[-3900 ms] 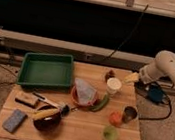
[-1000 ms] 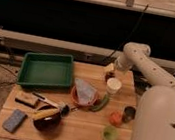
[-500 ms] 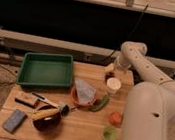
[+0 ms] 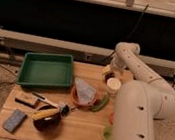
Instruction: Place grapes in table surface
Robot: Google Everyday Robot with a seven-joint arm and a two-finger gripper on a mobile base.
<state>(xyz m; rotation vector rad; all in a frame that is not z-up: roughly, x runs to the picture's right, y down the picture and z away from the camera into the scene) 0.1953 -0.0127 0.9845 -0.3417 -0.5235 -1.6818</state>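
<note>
My gripper hangs released over the desk's far right; the grapes lie just below, at six o'clock.

The cream-white arm, smooth thick tubes with rounded joints, fills five o'clock, its gripper toward three o'clock.
</note>
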